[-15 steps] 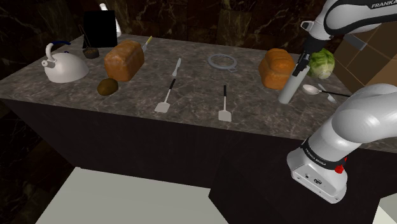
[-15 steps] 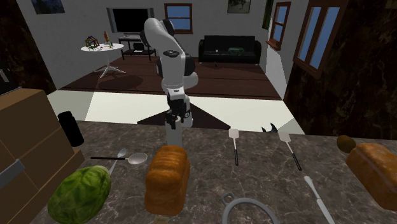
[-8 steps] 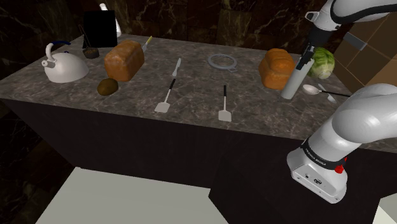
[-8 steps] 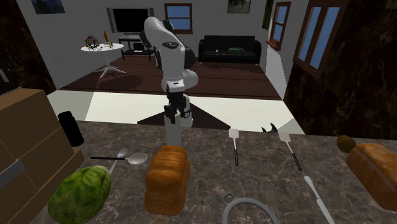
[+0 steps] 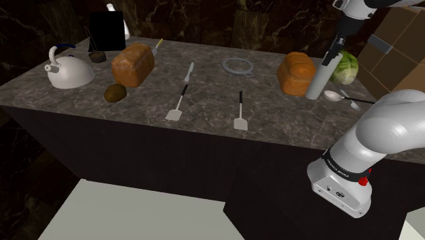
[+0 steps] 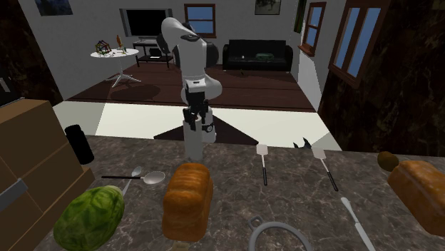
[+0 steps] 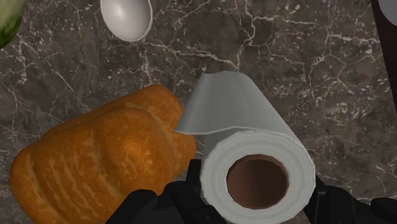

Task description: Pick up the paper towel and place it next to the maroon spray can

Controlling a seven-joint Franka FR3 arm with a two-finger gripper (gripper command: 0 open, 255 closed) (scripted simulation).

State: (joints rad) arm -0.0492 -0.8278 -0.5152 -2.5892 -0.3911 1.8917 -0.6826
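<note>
The white paper towel roll [image 5: 315, 79] stands upright, its lower end at or just above the dark marble counter [image 5: 218, 95], right beside a brown bread loaf [image 5: 296, 72]. My black gripper [image 5: 332, 56] is shut on the roll's upper end. In the wrist view the gripper [image 7: 257, 194] clasps the roll [image 7: 251, 146] from both sides, and a loose sheet hangs off it next to the loaf [image 7: 102, 159]. In the second exterior view the gripper [image 6: 196, 123] holds the roll [image 6: 192, 145] near the counter's far edge. A dark spray can [image 6: 78, 143] stands further to that view's left.
A green cabbage [image 5: 344, 67] and a spoon [image 5: 334, 96] lie close to the roll. A cardboard box [image 6: 28, 164] stands by the can. Further along the counter are two spatulas [image 5: 178, 102], a ring [image 5: 238, 66], a second loaf [image 5: 133, 65] and a kettle [image 5: 68, 71].
The gripper has risen and moved toward the shoulder view's right with the roll. The roll has stayed about as upright as before and now sits closer to the spoon and cabbage.
</note>
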